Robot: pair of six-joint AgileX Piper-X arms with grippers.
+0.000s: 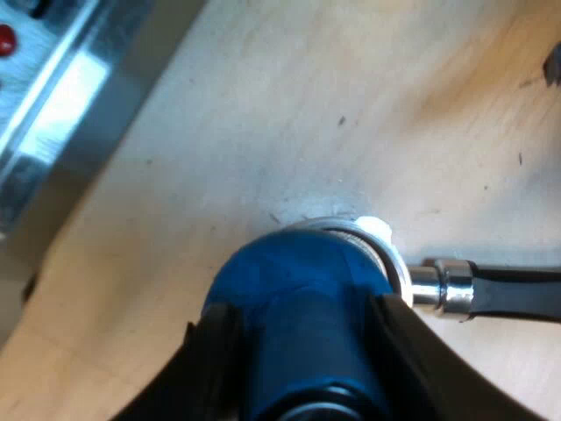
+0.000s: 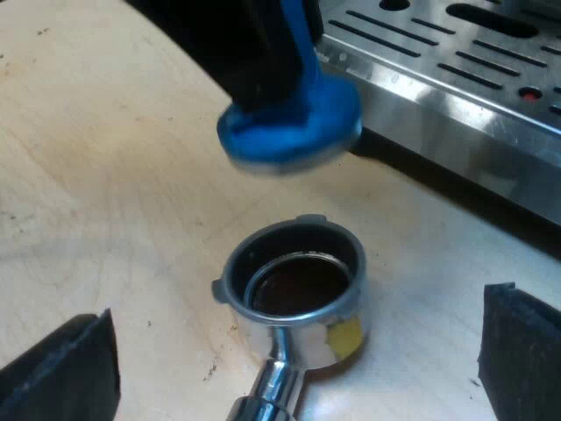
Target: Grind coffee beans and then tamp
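Left claw (image 1: 302, 351) clenched on blue tamper (image 1: 289, 281). Tamper hangs over holder (image 2: 226, 279), not touching rim. Holder lies on wooden table (image 2: 105, 193).

Right claw (image 2: 291, 364) released, fingers wide either side of holder's neck.

Taking handle as 6 o'clock, machine's drip tray (image 2: 456, 53) sits near at 1 o'clock.

Left wrist view: tamper covers basket, dark handle (image 1: 517, 294) visible. Right wrist view: gap under tamper, dark grounds (image 2: 298, 285) in basket.

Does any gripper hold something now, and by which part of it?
The left gripper holds the blue tamper by its handle, one finger on each side, above the base. The right gripper is open and holds nothing.
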